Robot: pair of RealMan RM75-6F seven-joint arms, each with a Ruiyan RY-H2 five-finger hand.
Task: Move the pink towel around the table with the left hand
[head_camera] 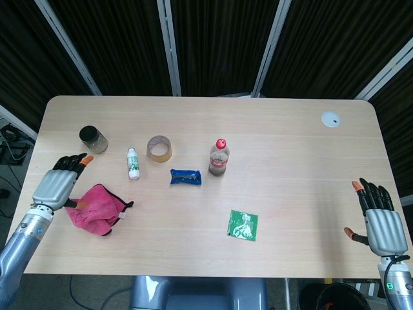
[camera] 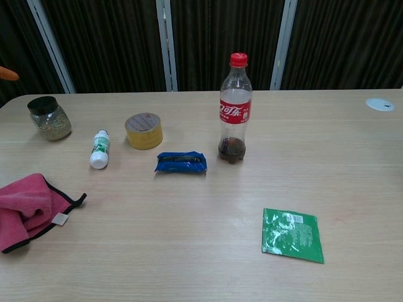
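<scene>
Dark curtains with pale metal uprights hang behind a light wooden tabletop [head_camera: 290, 168], and most of the stuff sits toward the left half.

Left hand [head_camera: 57, 187] is at the left edge, palm down with the fingers stretched forward and a bit apart, orange tips showing. Its thumb side sits right against the pink towel [head_camera: 95, 208]; the thumb isn't actually pinching the cloth. Right hand [head_camera: 381, 223] is off the front right corner, fingers straight and spread, holding nothing.

Readable stuff: the cola bottle [camera: 235, 108] has a red label with white Chinese Coca-Cola script (just a little dark liquid left at the bottom) and a red cap. The small white bottle [camera: 99, 150] lying on its side has a green label, too small to read. Same for the green packet [camera: 293, 234] near the front edge and the blue packet [camera: 181, 162] just left of the cola bottle.

The towel is bunched up near the front left corner, folded over itself, with black edging and a small white tag [camera: 60, 218] on its right side.
</scene>
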